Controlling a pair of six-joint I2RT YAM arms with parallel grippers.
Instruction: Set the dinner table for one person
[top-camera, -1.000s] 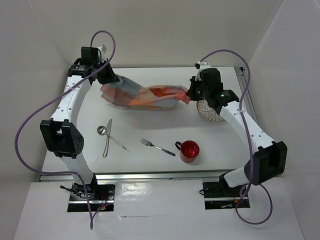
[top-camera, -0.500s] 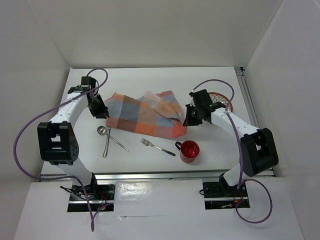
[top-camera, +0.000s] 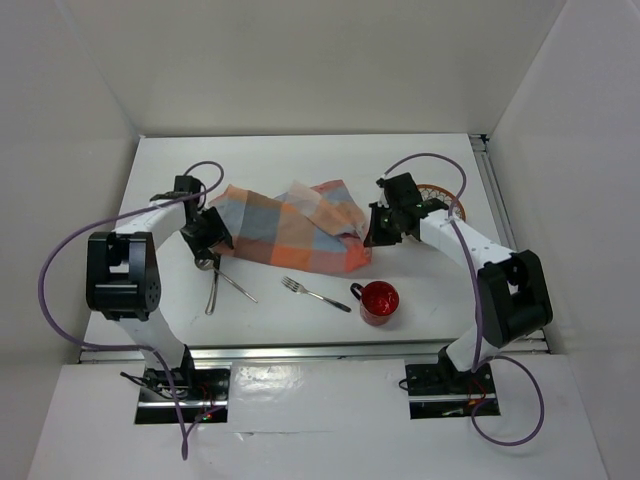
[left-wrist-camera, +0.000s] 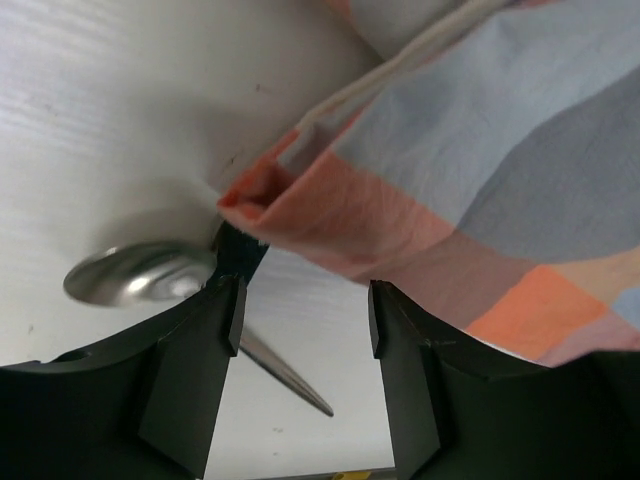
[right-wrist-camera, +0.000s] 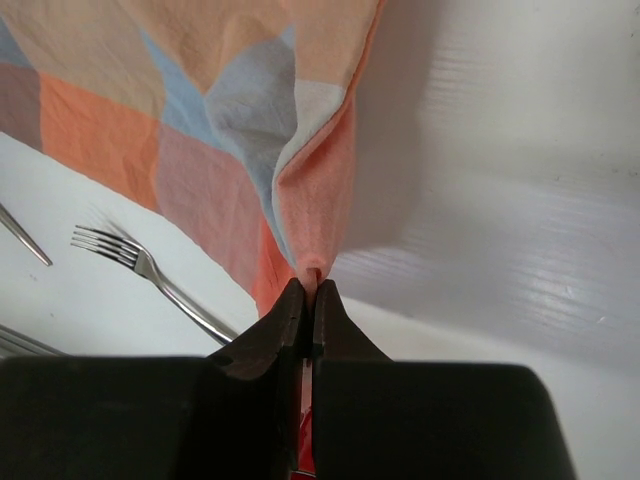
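Observation:
The white dinner table (top-camera: 300, 160) carries an orange-blue-grey checked placemat (top-camera: 290, 228), spread rumpled across its middle. My left gripper (top-camera: 212, 240) is open and empty just off the placemat's left corner (left-wrist-camera: 262, 190), over a spoon (left-wrist-camera: 140, 275). My right gripper (top-camera: 372, 235) is shut on the placemat's right corner (right-wrist-camera: 318, 215), pinched low near the tabletop. A spoon (top-camera: 204, 261) and knife (top-camera: 213, 285) lie crossed near the left front. A fork (top-camera: 315, 293) lies at front centre and shows in the right wrist view (right-wrist-camera: 150, 268).
A red mug (top-camera: 379, 300) stands at the front, right of the fork. A patterned plate (top-camera: 442, 192) sits at the back right, partly hidden by my right arm. Aluminium rails edge the table at the right (top-camera: 488, 190) and front.
The placemat came down from the air and now lies spread on the table. My left gripper let go of its corner and moved toward the spoon. My right gripper still holds its corner.

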